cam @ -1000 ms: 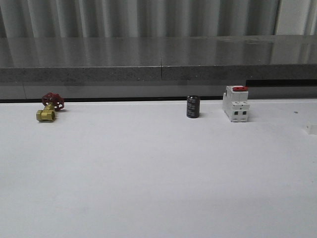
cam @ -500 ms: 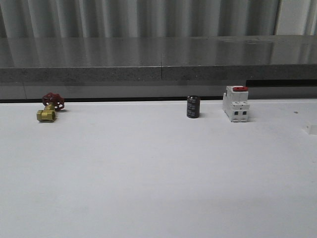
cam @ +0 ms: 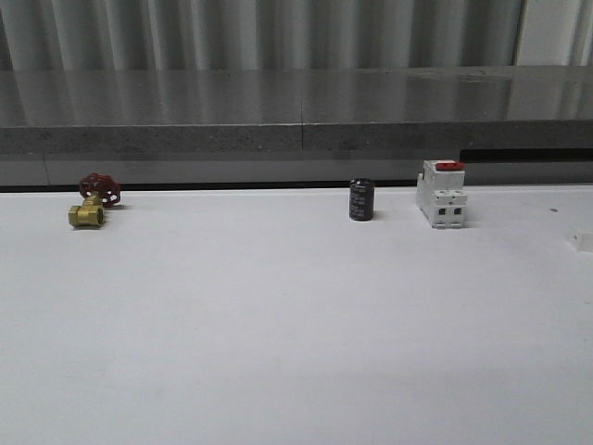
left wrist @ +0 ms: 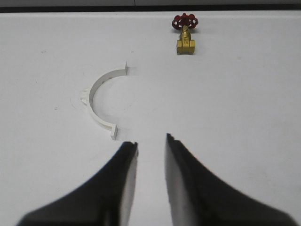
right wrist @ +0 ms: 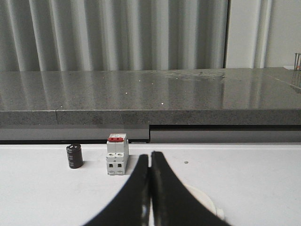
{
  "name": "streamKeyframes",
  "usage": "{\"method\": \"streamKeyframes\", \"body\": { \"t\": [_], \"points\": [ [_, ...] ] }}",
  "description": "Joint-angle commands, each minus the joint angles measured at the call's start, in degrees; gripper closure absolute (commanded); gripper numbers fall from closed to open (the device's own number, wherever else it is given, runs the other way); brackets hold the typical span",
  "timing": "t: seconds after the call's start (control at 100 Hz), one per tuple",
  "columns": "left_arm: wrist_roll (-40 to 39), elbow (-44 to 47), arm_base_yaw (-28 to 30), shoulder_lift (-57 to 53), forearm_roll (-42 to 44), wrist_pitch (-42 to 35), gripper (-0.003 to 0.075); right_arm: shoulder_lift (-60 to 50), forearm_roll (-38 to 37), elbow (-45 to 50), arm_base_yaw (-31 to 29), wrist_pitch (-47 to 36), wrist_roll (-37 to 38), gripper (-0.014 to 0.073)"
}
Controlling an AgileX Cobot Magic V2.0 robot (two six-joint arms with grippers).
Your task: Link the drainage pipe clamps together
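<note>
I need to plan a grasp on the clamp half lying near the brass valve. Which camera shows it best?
The left wrist view: the clamp half lies whole and flat on the table, its end flanges and side tab clear, just ahead of the open left tool. The right wrist view has another white curved piece, mostly hidden by the shut right tool.

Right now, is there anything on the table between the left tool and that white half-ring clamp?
No. In the left wrist view, only bare white table separates the left tool from the clamp half-ring; the brass valve sits far beyond.
</note>
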Motion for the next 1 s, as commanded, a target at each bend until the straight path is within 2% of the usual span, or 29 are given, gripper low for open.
{"method": "streamKeyframes", "body": {
  "t": [0.0, 0.07, 0.12, 0.25, 0.44, 0.64, 0.74, 0.99],
  "points": [
    [-0.31, -1.98, 0.13, 0.87, -0.17, -3.03, 0.0295, -0.11, -0.41, -1.09, -0.18, -4.84, -0.44, 0.0661],
    [-0.31, -1.98, 0.13, 1.46, -1.04, -3.03, 0.0193, -0.11, -0.41, -1.09, -0.18, -4.84, -0.44, 0.0661],
    [-0.31, -1.98, 0.13, 1.62, -1.05, -3.13, 0.0169, -0.11, -0.41, -1.09, -0.18, -4.84, -0.44, 0.0661],
    [-0.47, -2.64, 0.13, 4.49, -1.05, -4.29, 0.0169, -0.11, -0.41, -1.09, -0.18, -4.84, -0.44, 0.0661],
    [-1.87, -9.18, 1.06, 17.39, -1.15, -3.73, 0.017, -0.11, -0.41, -1.09, -0.18, -4.84, -0.44, 0.0661],
    [0.86, -18.36, 4.99, 31.56, -1.29, -2.61, 0.017, -0.11, -0.41, -1.09, -0.18, -4.84, -0.44, 0.0661],
    [4.68, -22.49, 7.2, 37.89, -1.85, -0.81, 0.017, -0.11, -0.41, -1.09, -0.18, -4.84, -0.44, 0.0661],
    [8.33, -27.9, 14.11, 50.98, -4.31, -1.09, 0.0174, -0.11, -0.41, -1.09, -0.18, -4.84, -0.44, 0.0661]
  ]
}}
